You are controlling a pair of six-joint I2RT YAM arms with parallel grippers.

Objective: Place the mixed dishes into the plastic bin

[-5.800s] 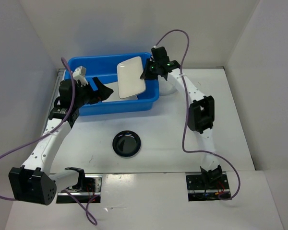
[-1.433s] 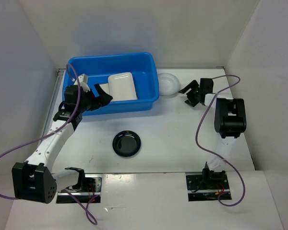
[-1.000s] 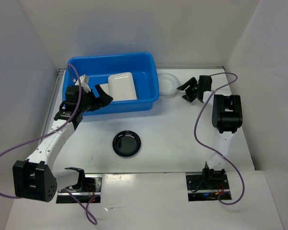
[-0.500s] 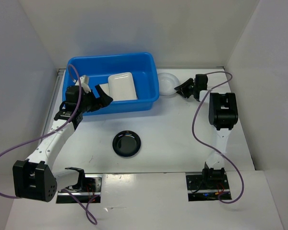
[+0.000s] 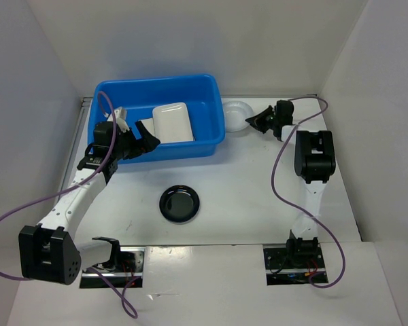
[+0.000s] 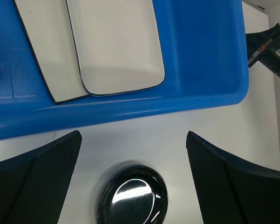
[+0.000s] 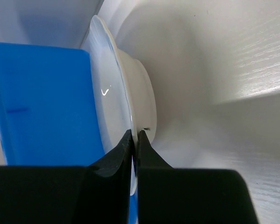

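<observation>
table (image 5: 245, 193): white, matte | walls (image 5: 190, 34): plain white panels on three sides | light: even

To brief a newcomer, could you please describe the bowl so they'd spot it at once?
Find the big blue plastic bin at the table's far left. Beside its right end sits the round white bowl, its rim pinched by the right claw. The only other dish outside the bin is a flat black saucer.

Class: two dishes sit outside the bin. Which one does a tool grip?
The white bowl, right of the bin; the right tool pinches its rim. The black saucer lies untouched.
</observation>
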